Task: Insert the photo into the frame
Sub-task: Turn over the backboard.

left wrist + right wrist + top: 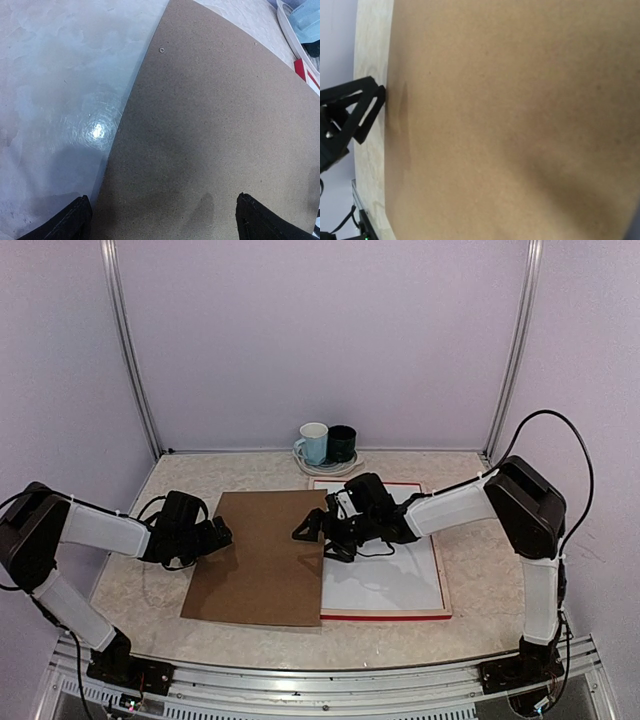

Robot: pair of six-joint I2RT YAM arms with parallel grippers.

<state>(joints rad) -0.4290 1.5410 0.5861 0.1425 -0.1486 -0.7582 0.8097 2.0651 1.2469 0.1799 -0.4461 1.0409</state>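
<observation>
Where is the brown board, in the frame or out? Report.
Out: the brown board lies left of the frame, only its right edge overlapping the frame's side.

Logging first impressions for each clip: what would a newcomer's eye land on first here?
A large brown backing board lies mid-table, its right edge overlapping the red-edged frame, which shows white inside. Both open tools meet the board from opposite sides: the left tool at its left edge, the right tool over its right edge. A pale blue mug and a dark mug sit on a plate at the back.
</observation>
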